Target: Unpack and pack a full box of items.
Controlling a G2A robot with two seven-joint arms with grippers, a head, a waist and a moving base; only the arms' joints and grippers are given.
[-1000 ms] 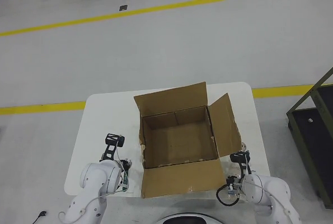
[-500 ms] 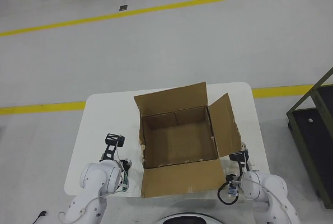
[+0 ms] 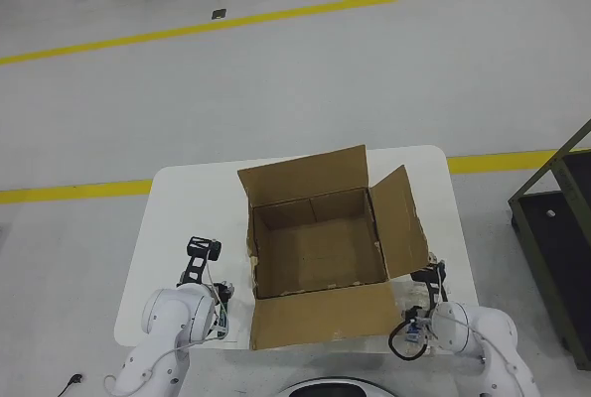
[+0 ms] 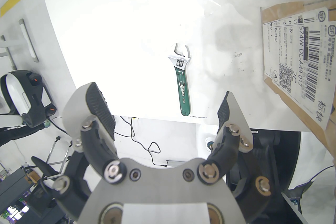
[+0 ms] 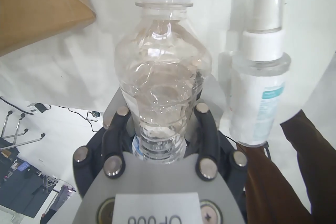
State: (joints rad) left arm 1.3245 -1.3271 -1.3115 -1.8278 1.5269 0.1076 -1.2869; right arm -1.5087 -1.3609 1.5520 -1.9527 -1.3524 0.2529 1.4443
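Cardboard box (image 3: 320, 253) open, flaps splayed, mid-table. Green-handled wrench (image 4: 183, 88) flat by table edge (head pointing inward). Clear water bottle (image 5: 162, 72), white cap, just beside white pump bottle (image 5: 258, 83).

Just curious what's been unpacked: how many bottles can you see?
2: a clear water bottle in the right gripper, a pump bottle beside it. Others may be hidden.

Top camera looking down on whole table (image 3: 196, 208); wrist cameras sitting close along near edge, both catching box (image 3: 315, 316).
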